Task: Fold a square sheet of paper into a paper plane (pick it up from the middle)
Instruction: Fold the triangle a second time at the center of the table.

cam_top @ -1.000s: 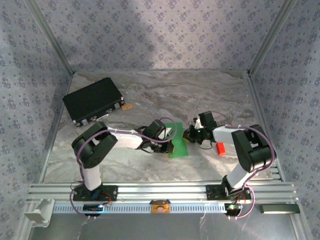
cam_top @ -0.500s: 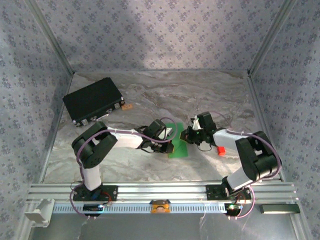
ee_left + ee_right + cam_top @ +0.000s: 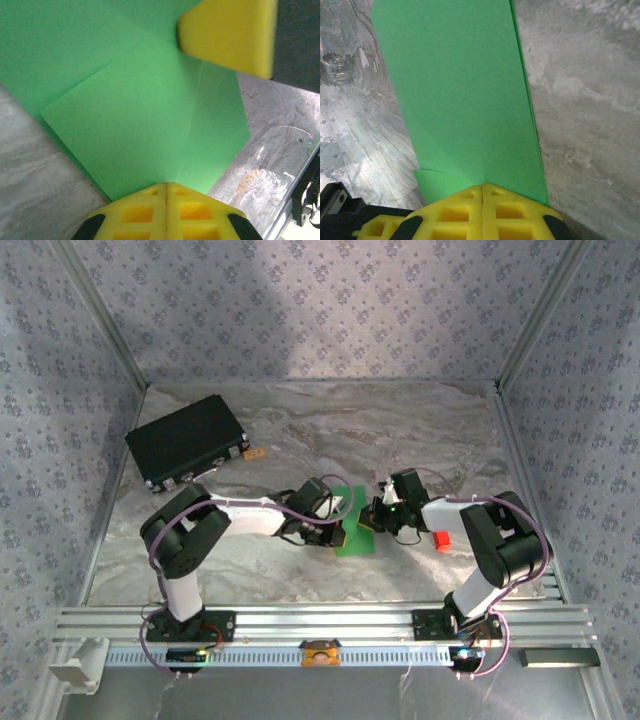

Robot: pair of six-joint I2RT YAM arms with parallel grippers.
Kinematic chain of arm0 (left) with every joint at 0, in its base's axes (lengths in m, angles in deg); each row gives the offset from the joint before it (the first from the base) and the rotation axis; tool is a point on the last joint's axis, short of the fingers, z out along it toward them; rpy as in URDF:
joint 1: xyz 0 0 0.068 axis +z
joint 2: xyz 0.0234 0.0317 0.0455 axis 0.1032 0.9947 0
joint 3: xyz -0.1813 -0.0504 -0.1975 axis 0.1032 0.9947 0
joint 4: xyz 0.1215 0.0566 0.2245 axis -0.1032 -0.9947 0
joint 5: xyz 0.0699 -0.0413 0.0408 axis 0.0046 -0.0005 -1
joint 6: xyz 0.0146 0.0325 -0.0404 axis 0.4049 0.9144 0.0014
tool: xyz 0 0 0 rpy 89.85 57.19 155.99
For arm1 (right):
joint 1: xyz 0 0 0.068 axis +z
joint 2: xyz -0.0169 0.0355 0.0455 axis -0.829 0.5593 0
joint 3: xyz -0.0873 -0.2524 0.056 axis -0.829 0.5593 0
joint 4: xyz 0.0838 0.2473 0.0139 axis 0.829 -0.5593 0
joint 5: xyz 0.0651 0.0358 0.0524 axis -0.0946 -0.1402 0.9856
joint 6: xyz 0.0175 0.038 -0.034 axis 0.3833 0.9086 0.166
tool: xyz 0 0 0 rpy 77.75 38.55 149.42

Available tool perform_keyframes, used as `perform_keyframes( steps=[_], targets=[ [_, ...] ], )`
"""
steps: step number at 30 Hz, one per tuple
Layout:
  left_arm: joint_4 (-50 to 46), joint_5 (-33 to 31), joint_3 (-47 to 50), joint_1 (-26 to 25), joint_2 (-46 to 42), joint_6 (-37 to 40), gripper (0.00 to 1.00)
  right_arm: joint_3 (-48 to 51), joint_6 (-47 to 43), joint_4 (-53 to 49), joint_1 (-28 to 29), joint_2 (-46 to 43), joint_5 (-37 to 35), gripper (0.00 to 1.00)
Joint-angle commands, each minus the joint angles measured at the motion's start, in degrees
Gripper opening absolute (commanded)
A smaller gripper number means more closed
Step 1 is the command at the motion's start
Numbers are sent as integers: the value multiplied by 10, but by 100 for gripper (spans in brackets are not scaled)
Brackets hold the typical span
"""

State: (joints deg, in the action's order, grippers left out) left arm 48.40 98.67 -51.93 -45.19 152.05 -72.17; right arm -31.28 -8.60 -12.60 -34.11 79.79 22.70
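The bright green sheet of paper (image 3: 356, 537) lies on the marble table near the middle, folded into layers with diagonal creases. My left gripper (image 3: 338, 525) is shut, and its yellow tips rest on the paper's left part (image 3: 140, 110). In the left wrist view the left gripper (image 3: 166, 186) has nothing between its tips. My right gripper (image 3: 372, 517) is also shut, with its tips down on the paper's right edge. In the right wrist view the folded paper (image 3: 460, 90) runs away from the right gripper (image 3: 482, 186) as a long strip. One right finger (image 3: 227, 35) shows across the paper.
A black rectangular case (image 3: 187, 440) sits at the back left with a small brown piece (image 3: 254, 453) beside it. A small red block (image 3: 440, 539) lies just right of the right gripper. Patterned walls enclose the table, and an aluminium rail (image 3: 320, 620) runs along the near edge.
The right arm's elbow has swung and its gripper has edged slightly left onto the paper. The left arm and the paper have barely moved.
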Motion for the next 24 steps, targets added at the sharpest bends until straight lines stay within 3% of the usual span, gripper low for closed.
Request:
perform_keyframes(
  steps=[1,6,24],
  targets=[
    [-7,26,-44,6,-17,-6,5,14,-12,-62,-2,11,-43,0],
    [4,66,-81,8,20,-13,5,12,-17,-76,-5,9,-47,0],
    [23,66,-75,8,81,-27,3,21,-7,-65,-4,5,-48,0]
  ],
)
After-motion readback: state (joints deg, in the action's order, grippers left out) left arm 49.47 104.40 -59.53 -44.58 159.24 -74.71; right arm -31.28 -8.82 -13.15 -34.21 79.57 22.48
